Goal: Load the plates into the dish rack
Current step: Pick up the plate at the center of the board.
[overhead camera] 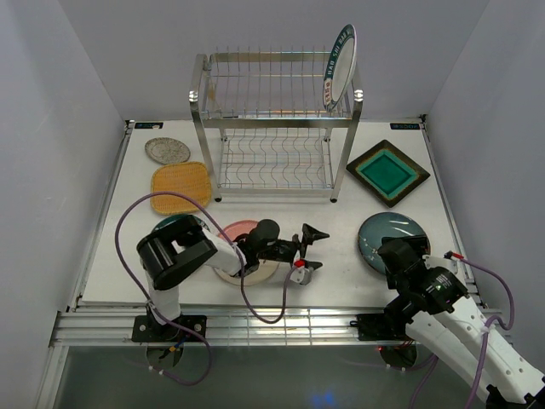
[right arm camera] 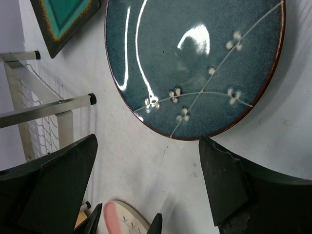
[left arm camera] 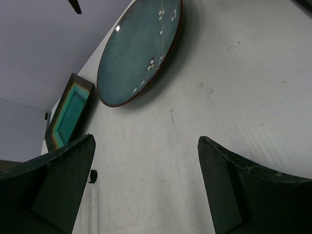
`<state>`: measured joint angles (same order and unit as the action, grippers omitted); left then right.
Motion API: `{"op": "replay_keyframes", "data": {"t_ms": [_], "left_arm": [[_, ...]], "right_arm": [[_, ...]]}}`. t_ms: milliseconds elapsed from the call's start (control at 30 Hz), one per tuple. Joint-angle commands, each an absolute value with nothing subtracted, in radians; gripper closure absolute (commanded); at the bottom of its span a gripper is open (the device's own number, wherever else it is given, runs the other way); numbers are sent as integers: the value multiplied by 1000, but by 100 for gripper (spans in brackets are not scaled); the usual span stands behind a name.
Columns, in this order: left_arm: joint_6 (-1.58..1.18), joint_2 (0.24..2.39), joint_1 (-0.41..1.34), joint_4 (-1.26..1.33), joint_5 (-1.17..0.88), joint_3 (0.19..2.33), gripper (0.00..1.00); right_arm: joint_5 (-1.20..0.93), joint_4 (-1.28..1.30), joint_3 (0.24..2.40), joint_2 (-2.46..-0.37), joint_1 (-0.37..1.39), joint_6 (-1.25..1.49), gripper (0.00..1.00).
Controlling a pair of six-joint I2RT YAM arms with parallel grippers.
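Left arm (overhead camera: pixel 174 254) stretches rightward over the table (overhead camera: pixel 341 283), end effector (overhead camera: pixel 316 249) spread.

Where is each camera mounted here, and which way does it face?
Top external: fixed above and behind the bases, looking down on the table and dish rack; both arms show.
Left wrist: on the left arm, facing across the table at the dark blue plate and square teal plate; open left end effector frames it.
Right wrist: looks down on the dark blue plate; open right end effector shows.
Shared: all three see both those plates.
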<state>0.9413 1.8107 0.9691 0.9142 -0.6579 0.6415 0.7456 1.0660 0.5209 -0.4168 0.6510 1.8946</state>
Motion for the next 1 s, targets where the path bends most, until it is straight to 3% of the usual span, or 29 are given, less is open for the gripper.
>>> {"op": "replay_keyframes", "data": {"t_ms": [0,333,667,967], "left_arm": [[1043,1885,994,1090,-611,692,4],[1180,2167,1031,1354,-537,836,18],[1236,2298,1057,1204,-564,1028,19],[1425,2362,1071,1059,-617,1065,23]], "right_arm": [[802,1097,529,-440,653,1936,10],[808,1134,540,-373,652,1927,10],[808,1123,535,-365,652,1905,10],[810,1103,515,-310,652,1875,10]]}}
